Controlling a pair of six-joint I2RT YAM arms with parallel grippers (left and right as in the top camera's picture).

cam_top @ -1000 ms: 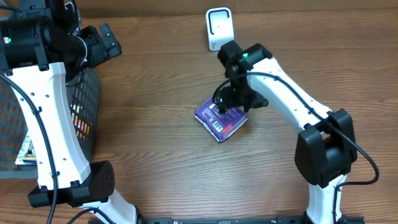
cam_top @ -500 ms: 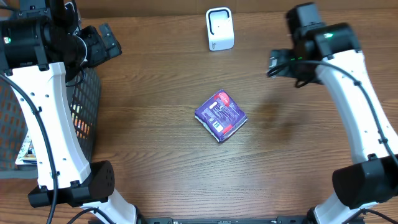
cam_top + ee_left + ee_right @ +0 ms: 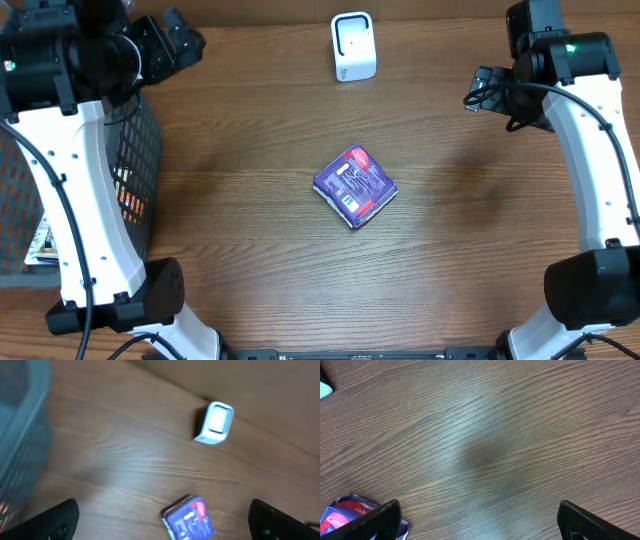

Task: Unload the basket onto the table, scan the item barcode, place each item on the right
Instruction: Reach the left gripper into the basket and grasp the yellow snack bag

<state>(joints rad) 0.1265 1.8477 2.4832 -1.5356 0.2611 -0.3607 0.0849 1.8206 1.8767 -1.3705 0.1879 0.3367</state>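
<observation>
Pack (image 3: 355,186) lies flat mid-table, cornerwise, touched by neither arm; purple printed face up; a white patch on its near edge may be the barcode, too small to read; bare wood of the table (image 3: 250,260) all round it; right wrist view catches only one corner of it, left wrist view shows it low in frame with the scanner beyond;

handling, as judged: small, flat, likely light; glossy wrap, so probably slick and a little soft at the corners; a gentle squeeze should do; best taken across two opposite side edges, jaws kept off the white patch so it can be turned toward the scanner window;

basket (image 3: 140,150) at the table's left edge, dark mesh, contents not identifiable; left arm (image 3: 70,150) rises past it; left jaws spread wide and empty, up over the far left corner;

right arm (image 3: 590,130) up at the far right; right jaws spread wide, holding nothing, well apart from the pack;

scanner (image 3: 353,45), white, upright at the far edge, centre, well apart from the pack;

against earlier: a second ago the right jaws were open above the pack; half a second ago they had lifted off to the right; now further right again; pack in the same spot at the same angle throughout; scanner unmoved; left jaws shifted slightly toward the far edge
</observation>
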